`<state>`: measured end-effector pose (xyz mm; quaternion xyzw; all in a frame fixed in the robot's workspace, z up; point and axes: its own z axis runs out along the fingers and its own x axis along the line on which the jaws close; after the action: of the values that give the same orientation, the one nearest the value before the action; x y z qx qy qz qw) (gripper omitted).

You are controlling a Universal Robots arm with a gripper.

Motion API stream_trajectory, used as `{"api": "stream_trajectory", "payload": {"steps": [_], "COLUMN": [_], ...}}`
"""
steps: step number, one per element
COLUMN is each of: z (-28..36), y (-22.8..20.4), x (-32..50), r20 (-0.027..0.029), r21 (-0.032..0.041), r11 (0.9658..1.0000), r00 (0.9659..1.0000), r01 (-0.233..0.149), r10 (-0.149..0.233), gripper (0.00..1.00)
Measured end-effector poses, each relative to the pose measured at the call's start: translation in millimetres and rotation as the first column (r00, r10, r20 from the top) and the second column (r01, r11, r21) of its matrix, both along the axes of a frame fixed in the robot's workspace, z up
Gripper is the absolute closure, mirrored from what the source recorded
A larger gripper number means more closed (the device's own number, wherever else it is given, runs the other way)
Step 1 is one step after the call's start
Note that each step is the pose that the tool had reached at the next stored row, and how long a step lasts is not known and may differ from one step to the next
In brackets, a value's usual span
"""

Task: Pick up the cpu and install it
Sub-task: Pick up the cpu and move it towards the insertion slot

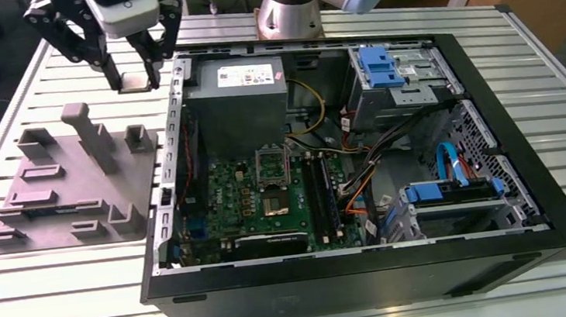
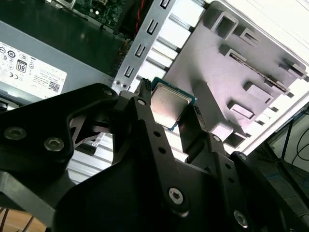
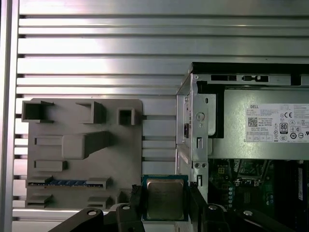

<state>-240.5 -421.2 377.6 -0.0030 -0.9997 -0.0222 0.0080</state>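
Gripper is pinching cpu by its edges, jaws closed down to chip width. It's hanging over the bench near the far edge, between tray and case. Carry step is underway and the install isn't done. Socket is probably sitting open, and seating needs square alignment.

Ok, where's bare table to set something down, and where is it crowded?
Bare table lies between the fixture and the near edge, and along the exterior view's right of the case. Crowded: inside the case, and the narrow fixture-case gap under the gripper holding the cpu.
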Motion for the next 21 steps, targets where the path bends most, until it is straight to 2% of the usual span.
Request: {"api": "stream_trajectory", "payload": {"steps": [21], "z": [0.0], "y": [-0.4], "x": [31.6], "r20": [0.0], "r21": [0.0], "r11": [1.0], "r00": [1.0], "r01": [0.0], "r10": [0.0], "gripper": [0.53]}}
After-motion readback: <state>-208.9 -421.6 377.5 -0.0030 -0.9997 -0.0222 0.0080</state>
